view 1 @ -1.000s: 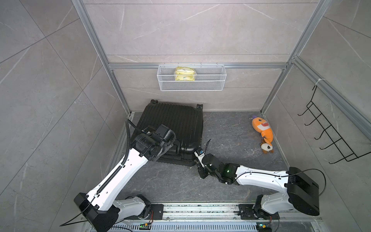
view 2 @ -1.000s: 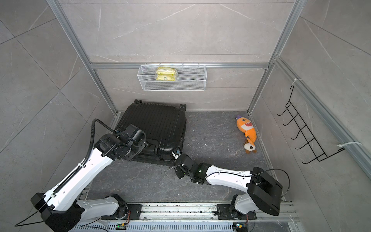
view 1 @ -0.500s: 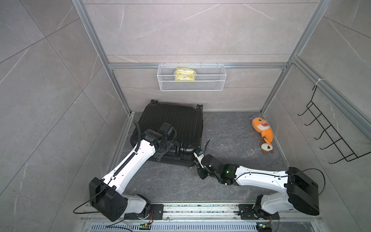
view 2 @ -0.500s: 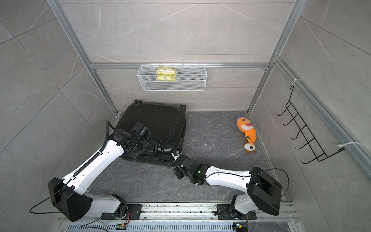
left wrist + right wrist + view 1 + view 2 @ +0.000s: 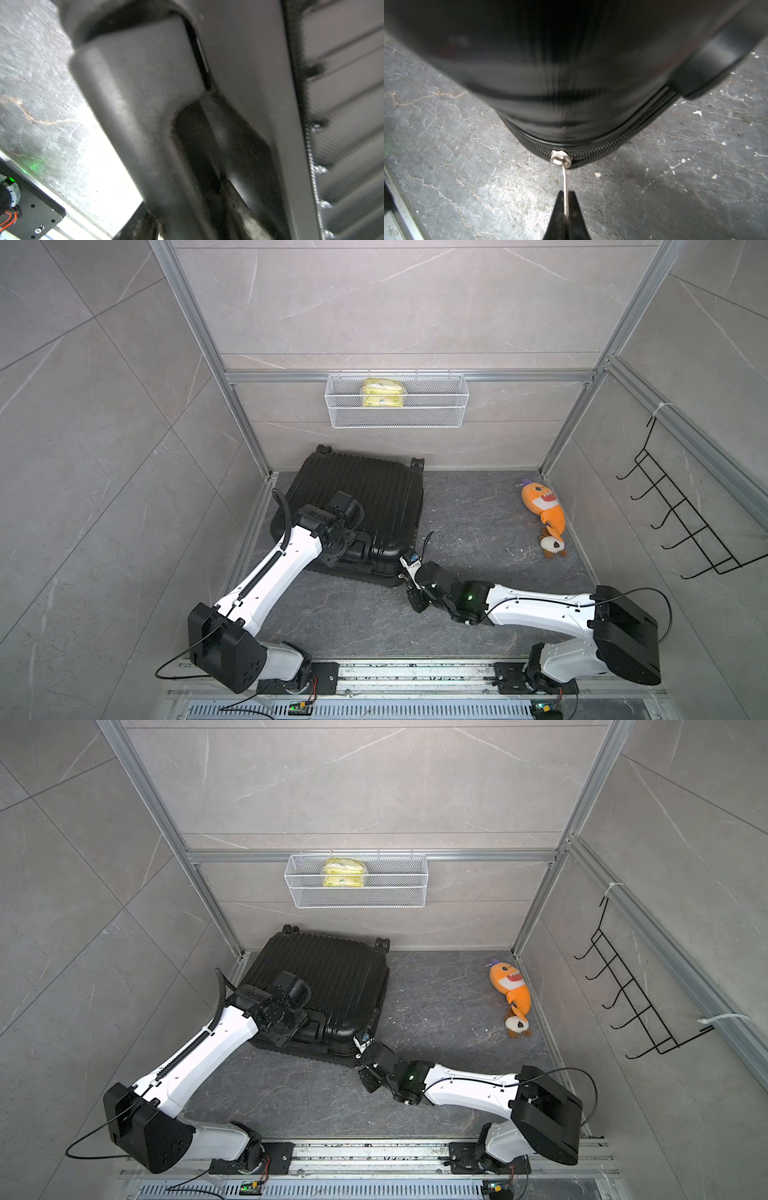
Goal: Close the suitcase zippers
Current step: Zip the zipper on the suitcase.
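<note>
Both top views: suitcase (image 5: 365,489) flat on surface (image 5: 478,531), back-left corner; left arm stretched, left end effector (image 5: 338,549) over its near edge; right arm low, reaching near right corner.
Left wrist: handle (image 5: 135,93) close, blurred; finger spread cannot be told.
Right wrist: right end effector (image 5: 566,205) pinching silver zipper pull (image 5: 565,182) on zippers (image 5: 623,143).

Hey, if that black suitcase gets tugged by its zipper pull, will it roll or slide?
Likely stiff: the suitcase has a ribbed hard shell. Lying flat, caster wheels at its far end, it probably won't roll, but might skid across the floor.
</note>
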`<state>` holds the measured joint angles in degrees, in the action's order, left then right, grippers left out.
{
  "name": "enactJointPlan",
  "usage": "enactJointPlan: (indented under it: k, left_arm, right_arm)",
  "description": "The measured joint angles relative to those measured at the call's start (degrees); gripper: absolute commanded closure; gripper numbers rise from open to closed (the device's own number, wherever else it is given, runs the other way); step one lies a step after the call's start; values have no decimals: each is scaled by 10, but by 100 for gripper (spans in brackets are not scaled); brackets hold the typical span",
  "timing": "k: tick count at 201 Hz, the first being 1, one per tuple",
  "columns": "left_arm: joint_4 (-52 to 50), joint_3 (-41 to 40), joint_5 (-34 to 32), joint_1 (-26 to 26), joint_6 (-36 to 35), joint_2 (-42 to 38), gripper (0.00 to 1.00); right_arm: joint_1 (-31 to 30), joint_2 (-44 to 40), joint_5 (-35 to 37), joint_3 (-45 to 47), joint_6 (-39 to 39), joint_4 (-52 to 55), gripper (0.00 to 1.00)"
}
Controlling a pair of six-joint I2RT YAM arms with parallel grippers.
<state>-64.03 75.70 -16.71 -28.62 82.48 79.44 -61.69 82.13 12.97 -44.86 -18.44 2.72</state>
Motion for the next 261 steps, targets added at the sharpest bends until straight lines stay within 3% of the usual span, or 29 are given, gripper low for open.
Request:
enactJointPlan:
  k: [14,38,113,199,261]
  left_arm:
    - [-6,-3,-4,15,55,0,77]
    - [2,-6,-27,14,19,0,77]
    - [5,-8,-31,10,23,0,77]
    - [-3,-5,-32,14,12,-2,77]
    - [-10,-11,-53,23,-70,-21,81]
  right_arm:
    - [-5,-1,-12,2,3,-4,100]
    - [-28,-7,-20,8,4,-10,100]
    - [-25,-24,3,28,0,-14,100]
    - [26,-46,25,42,-20,4,100]
    - [107,-46,3,42,-26,-3,100]
